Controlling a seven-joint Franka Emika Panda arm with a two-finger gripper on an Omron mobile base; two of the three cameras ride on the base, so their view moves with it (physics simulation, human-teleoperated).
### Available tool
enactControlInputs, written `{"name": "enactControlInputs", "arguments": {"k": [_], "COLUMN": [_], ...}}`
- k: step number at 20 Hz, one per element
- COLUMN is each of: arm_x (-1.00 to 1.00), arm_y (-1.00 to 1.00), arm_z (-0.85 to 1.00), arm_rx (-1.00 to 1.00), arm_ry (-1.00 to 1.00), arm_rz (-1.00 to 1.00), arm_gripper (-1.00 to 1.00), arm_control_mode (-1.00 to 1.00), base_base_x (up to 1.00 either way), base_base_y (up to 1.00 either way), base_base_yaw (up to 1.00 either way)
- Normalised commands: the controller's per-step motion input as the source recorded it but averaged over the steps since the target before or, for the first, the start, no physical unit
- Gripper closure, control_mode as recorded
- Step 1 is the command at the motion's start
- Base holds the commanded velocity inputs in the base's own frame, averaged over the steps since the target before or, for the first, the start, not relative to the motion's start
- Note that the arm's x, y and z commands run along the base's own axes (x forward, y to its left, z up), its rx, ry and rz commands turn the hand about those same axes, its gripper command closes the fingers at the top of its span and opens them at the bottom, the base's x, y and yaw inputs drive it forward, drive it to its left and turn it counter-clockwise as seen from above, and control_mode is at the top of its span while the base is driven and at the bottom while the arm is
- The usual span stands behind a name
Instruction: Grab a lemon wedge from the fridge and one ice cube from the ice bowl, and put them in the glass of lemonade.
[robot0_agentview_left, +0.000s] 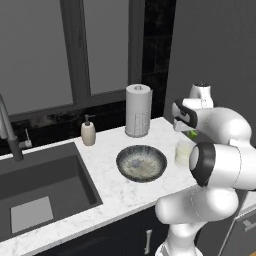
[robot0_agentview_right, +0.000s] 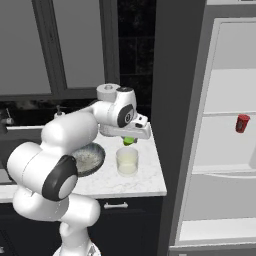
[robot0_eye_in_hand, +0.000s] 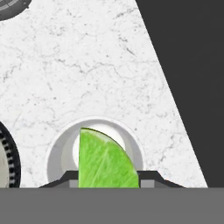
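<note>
My hand (robot0_agentview_right: 129, 140) grips the lemon wedge (robot0_eye_in_hand: 105, 161) at the frame's bottom centre, directly above the glass of lemonade (robot0_agentview_right: 127, 161) on the worktop (robot0_eye_in_hand: 87, 65).

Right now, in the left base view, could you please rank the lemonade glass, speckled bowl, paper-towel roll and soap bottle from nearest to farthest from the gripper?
1. Clear glass of lemonade, directly below the gripper.
2. Dark speckled ice bowl, to its left.
3. White paper-towel roll, behind the bowl.
4. Beige soap bottle, by the sink.
</note>
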Motion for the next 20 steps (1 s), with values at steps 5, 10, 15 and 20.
{"name": "enactControlInputs", "arguments": {"k": [5,10,15,20], "arm_x": [0.0,0.02,0.05,0.0], "arm_y": [0.0,0.0,0.01,0.0], "arm_z": [-0.1,-0.02,-0.05,0.0], "arm_rx": [0.0,0.0,0.0,0.0], "arm_ry": [0.0,0.0,0.0,0.0], "arm_rz": [0.0,0.0,0.0,0.0], "arm_gripper": [1.0,1.0,1.0,1.0], "arm_control_mode": [-1.0,-1.0,-1.0,-1.0], "base_base_x": [0.0,0.0,0.0,0.0], "base_base_y": [0.0,0.0,0.0,0.0], "base_base_yaw": [0.0,0.0,0.0,0.0]}}
